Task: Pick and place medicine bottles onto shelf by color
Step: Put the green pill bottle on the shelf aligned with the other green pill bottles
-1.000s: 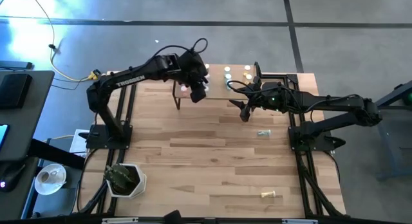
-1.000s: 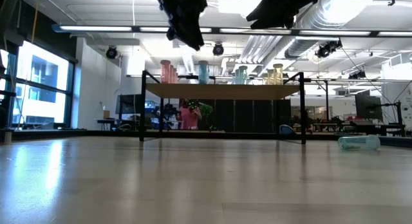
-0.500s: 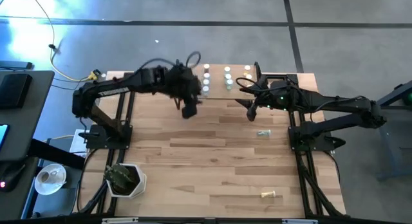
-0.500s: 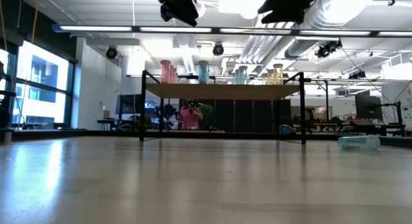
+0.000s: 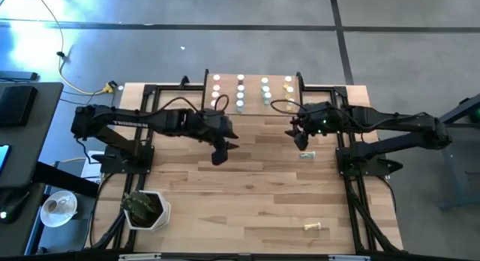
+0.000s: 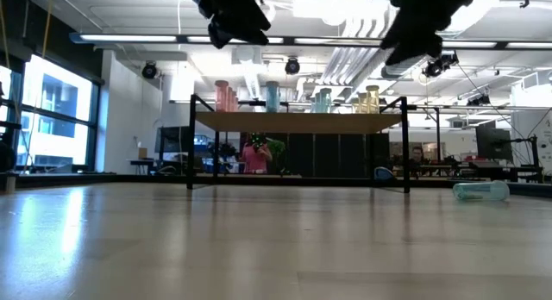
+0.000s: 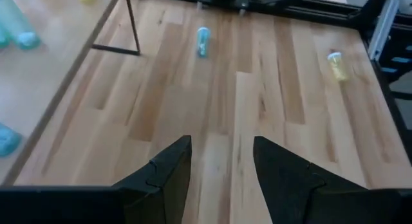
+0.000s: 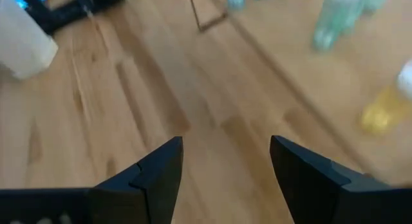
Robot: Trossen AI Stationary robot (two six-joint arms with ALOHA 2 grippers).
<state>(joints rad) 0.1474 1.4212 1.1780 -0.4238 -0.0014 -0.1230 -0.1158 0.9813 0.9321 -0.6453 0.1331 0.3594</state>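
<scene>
On the shelf [image 5: 225, 103], at the table's far edge beyond both grippers: about sixteen white-capped medicine bottles [image 5: 241, 86], about four each in four columns, reading pink, blue, green and yellow in the low view. Left gripper [image 5: 219, 155]: fingers apart, empty, above bare tabletop short of the shelf. Right gripper [image 5: 303, 142]: fingers apart, empty, well above one green bottle [image 5: 307, 154] lying flat. One yellow bottle [image 5: 316, 228] lies near the front edge, well apart from both.
</scene>
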